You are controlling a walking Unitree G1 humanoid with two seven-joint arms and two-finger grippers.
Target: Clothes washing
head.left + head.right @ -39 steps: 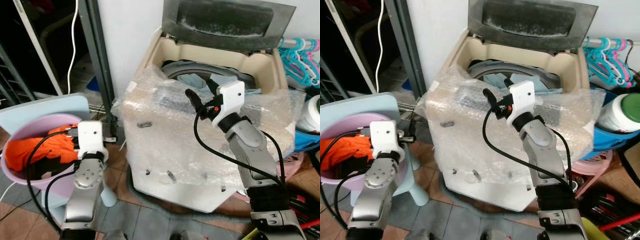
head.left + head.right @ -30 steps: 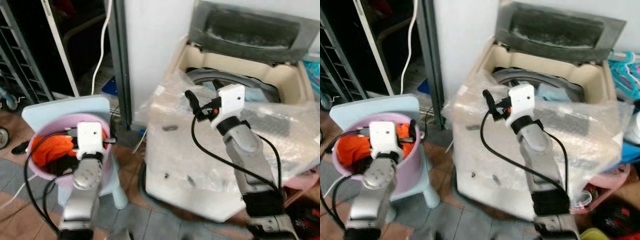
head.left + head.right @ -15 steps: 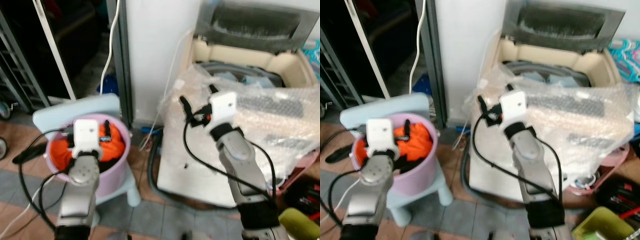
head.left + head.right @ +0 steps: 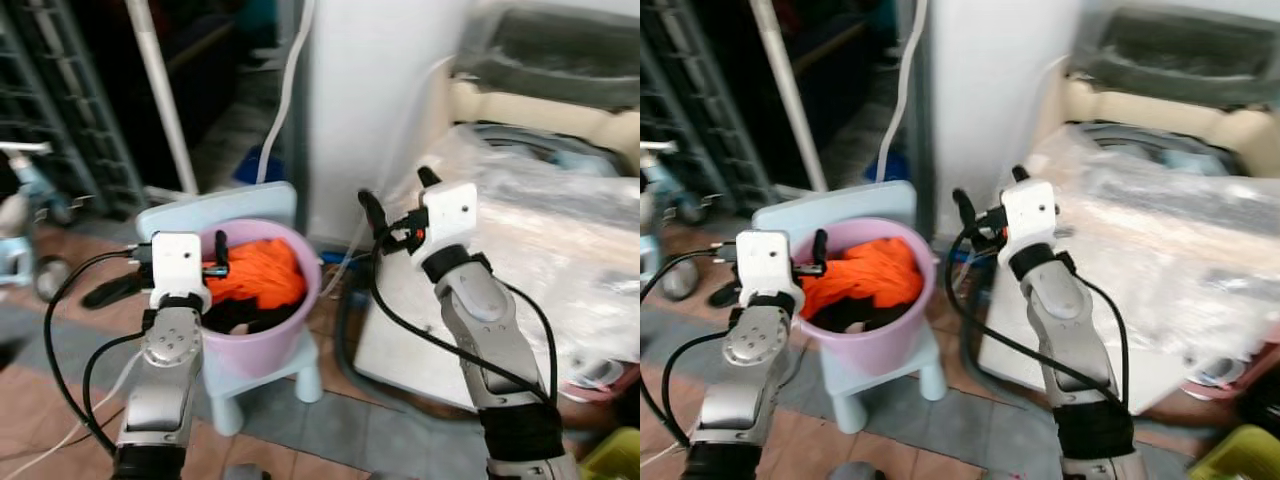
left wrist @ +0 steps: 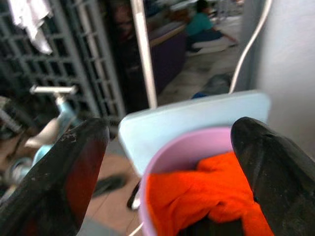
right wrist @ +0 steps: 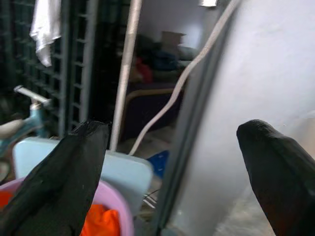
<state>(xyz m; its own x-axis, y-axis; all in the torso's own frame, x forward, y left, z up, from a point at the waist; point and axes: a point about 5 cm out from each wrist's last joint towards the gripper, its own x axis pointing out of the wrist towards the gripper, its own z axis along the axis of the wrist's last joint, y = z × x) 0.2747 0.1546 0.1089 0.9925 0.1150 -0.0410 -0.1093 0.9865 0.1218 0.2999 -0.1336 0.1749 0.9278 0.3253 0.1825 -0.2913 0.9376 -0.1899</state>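
Turned from washer toward pink basin [image 4: 262, 345]; my left gripper [image 5: 167, 162] and right gripper [image 6: 172, 162] gape empty; orange clothes [image 4: 262, 272] look soft, light; I'd pinch a raised fold.

A pink basin [image 4: 262, 340] sits on a pale blue plastic stool [image 4: 225, 205], holding orange clothes [image 4: 262, 271] over something dark. The left tool [image 4: 212, 258] hangs at the basin's near-left rim, one black finger showing above the rim beside the orange cloth; its fingers are wide apart with nothing between them. The right tool [image 4: 398, 195] is raised between the stool and the washing machine [image 4: 560, 120], its two black fingers apart with nothing between them. The machine stands to the right with its lid up, its front wrapped in bubble wrap [image 4: 540, 230]. A white cable [image 4: 290, 70] hangs down the wall behind the stool
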